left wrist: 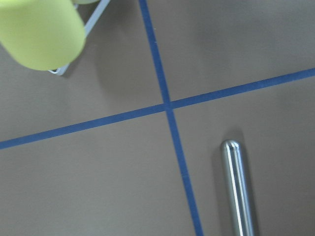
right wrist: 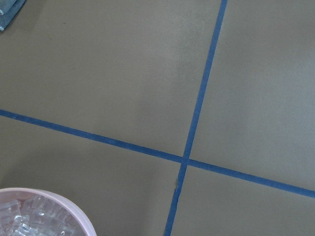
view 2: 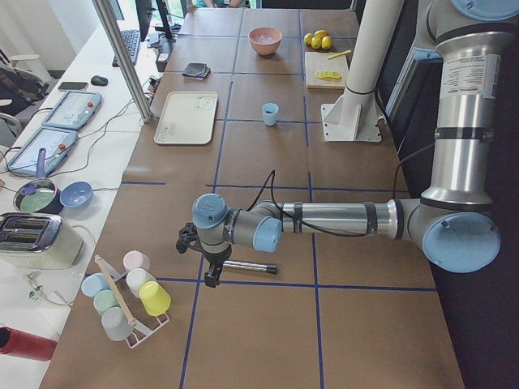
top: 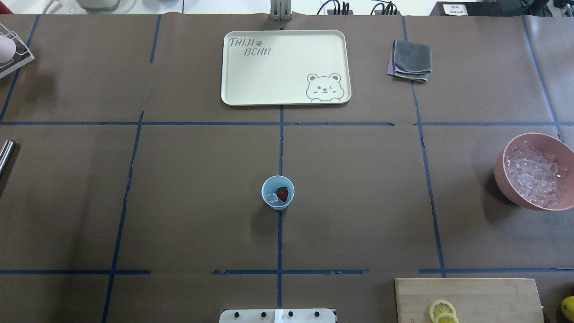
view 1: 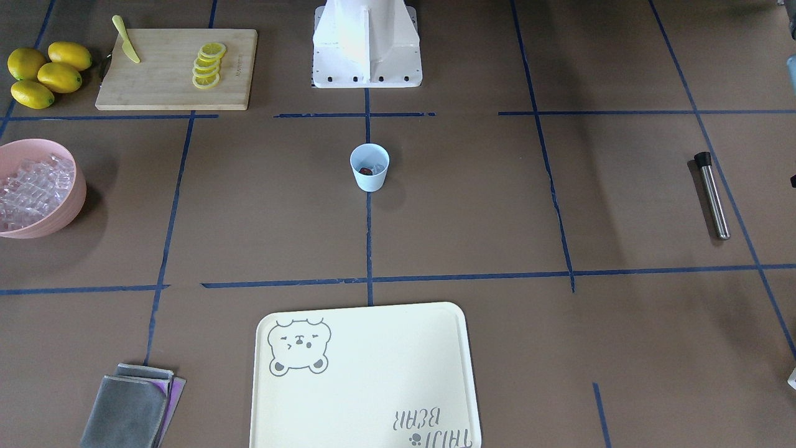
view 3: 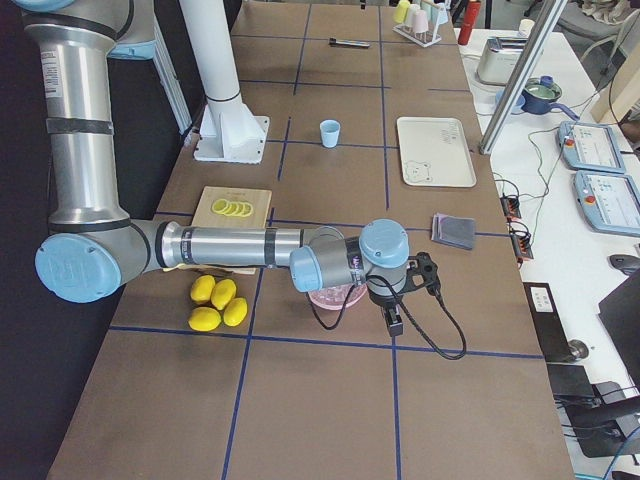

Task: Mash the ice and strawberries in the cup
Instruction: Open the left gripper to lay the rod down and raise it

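We see the cup [top: 278,193] standing upright at the middle of the table, on a blue tape line. Inside it lies the strawberry [top: 282,194], with a clear ice cube [top: 271,197] just beside it at about its 8 o'clock. There may be more ice under the berry, but the view is too small to say.

In the overhead view, taking the cup as the centre of the dial:
- The cream tray [top: 287,72] lies at 12 o'clock.
- A folded grey cloth [top: 410,60] lies near 1 o'clock.
- The pink bowl [top: 500,172], heaped with ice cubes, sits at 3 o'clock by the picture's edge.
- The wooden board [top: 493,296] with lemon slices [top: 441,310] lies near 4 o'clock.
- A steel rod [top: 5,154] lies at 9 o'clock.

All of these are well apart from the cup.

The left gripper [view 2: 212,277] hangs over the rod, near a rack of cups. Its wrist camera shows only the rod's rounded end and a yellow cup [left wrist: 39,29]. The right gripper [view 3: 394,322] hangs just beside the pink bowl. Both pairs of jaws are apart.
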